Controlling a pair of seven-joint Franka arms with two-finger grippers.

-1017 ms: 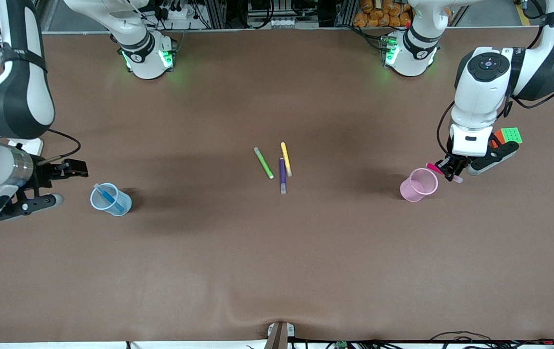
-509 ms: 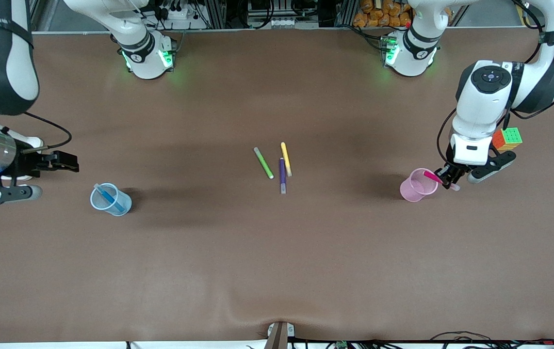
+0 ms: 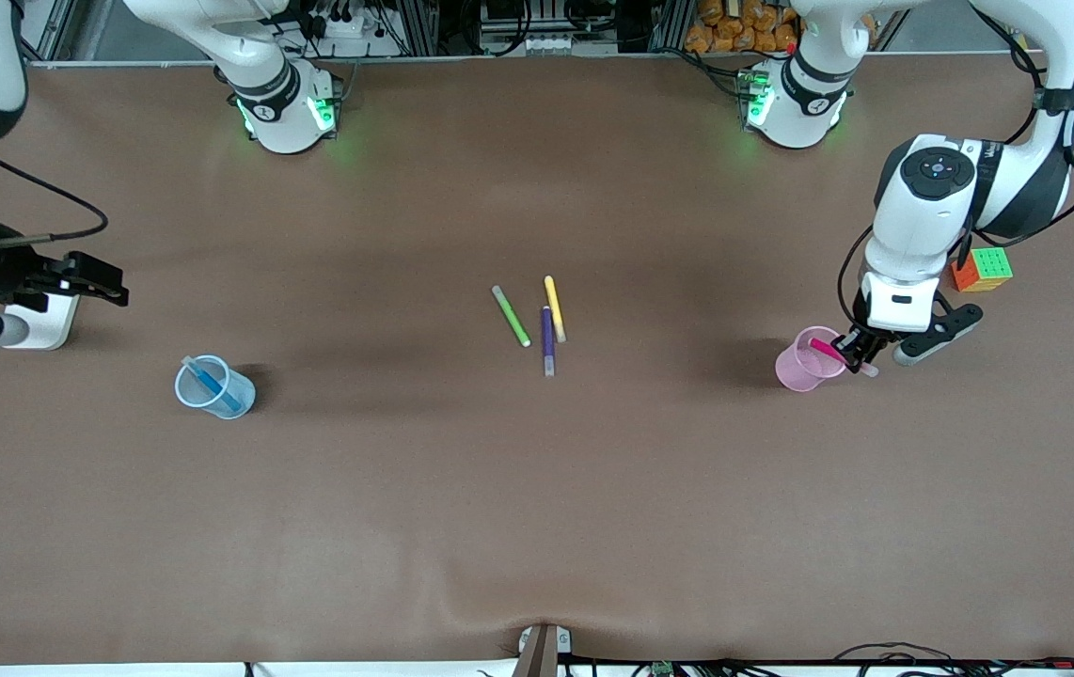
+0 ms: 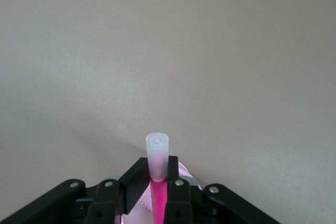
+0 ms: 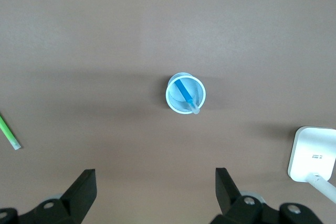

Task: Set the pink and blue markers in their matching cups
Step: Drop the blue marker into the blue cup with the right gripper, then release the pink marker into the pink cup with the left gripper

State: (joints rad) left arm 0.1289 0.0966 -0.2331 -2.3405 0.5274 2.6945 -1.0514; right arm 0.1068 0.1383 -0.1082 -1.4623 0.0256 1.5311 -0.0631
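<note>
My left gripper [image 3: 850, 355] is shut on the pink marker [image 3: 827, 351], which slants with its pink end over the rim of the pale pink cup [image 3: 805, 362]. In the left wrist view the marker's pale end [image 4: 157, 151] sticks out between the fingers [image 4: 175, 174], with the cup's rim [image 4: 185, 172] just below. The blue marker [image 3: 210, 383] leans inside the pale blue cup [image 3: 213, 387]; the right wrist view shows the cup [image 5: 185, 94] with the blue marker [image 5: 185, 93] in it. My right gripper [image 3: 97, 287] is open and empty, up beside the table's edge at the right arm's end.
A green pen [image 3: 510, 316], a yellow pen [image 3: 554, 307] and a dark purple pen [image 3: 547, 340] lie together mid-table. A colour cube [image 3: 981, 268] sits near the left arm. A white block [image 3: 40, 322] lies under the right gripper.
My left gripper has moved toward the pink cup, bringing the marker's pink end over its rim. My right arm has drawn up and away from the blue cup.
</note>
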